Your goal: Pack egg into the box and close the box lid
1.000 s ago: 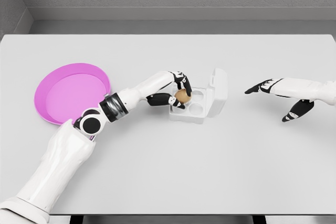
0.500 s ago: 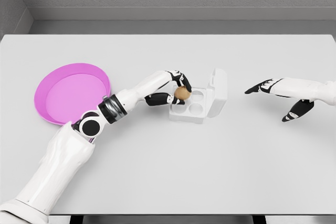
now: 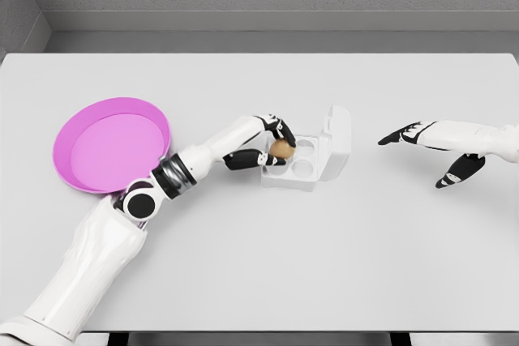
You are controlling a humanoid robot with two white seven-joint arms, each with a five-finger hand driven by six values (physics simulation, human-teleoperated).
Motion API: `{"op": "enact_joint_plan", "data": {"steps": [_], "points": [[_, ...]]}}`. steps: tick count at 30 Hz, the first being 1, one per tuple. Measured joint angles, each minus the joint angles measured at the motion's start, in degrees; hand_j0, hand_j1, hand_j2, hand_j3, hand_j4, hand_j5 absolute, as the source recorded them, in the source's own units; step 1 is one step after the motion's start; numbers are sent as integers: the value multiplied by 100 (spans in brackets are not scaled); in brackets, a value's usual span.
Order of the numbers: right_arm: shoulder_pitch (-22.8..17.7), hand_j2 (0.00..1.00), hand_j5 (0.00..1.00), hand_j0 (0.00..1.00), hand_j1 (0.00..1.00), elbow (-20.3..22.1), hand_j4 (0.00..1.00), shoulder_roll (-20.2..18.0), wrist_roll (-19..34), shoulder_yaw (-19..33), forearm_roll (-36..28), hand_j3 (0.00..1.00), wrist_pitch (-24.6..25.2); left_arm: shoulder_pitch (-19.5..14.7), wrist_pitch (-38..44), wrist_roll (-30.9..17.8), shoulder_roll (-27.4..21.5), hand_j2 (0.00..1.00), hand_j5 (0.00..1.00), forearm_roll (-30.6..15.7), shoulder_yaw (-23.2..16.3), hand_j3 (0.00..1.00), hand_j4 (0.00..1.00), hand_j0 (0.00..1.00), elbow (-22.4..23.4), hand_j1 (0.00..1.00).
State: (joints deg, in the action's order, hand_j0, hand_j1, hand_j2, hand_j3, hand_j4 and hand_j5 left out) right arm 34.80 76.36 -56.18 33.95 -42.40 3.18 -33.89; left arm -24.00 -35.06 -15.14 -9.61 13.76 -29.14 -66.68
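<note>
The left hand [image 3: 272, 145] is reaching across the white worktop [image 3: 268, 265] from the lower left, and its dark fingers [image 3: 282, 129] are curling around the brown egg [image 3: 281, 149]. The egg is sitting at the far left corner of the box [image 3: 302, 169], over one of the round cups, and the hand is grasping it from above and from the left side (I cannot tell if the egg is already resting in the cup or is just above it). The thumb is lying low at the left wall of the box.

The box is small and white, standing near the middle of the worktop. Its lid [image 3: 337, 140] is standing open, nearly upright, along the right side of the box. Two other cups, at the far right and the near right, are showing as pale circles.

The right hand [image 3: 434, 154] is hanging over the worktop well to the right of the box, with its arm entering from the right edge. Its fingers are spread and relaxed, grasping nothing; some are pointing left toward the box and some are pointing down.

A round pink plate [image 3: 81, 131] is lying on the left part of the worktop, well apart from the box. The left forearm is passing just beside its near right rim, and the elbow joint is covering a small part of that rim.
</note>
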Motion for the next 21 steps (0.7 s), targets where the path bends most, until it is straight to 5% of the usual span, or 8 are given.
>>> {"op": "enact_joint_plan", "data": {"steps": [21], "points": [[0, 100, 100, 100, 100, 37, 100, 0, -1, 0, 4, 100, 0, 79, 0, 86, -4, 55, 55, 2, 22, 55, 55, 55, -75, 55]]}}
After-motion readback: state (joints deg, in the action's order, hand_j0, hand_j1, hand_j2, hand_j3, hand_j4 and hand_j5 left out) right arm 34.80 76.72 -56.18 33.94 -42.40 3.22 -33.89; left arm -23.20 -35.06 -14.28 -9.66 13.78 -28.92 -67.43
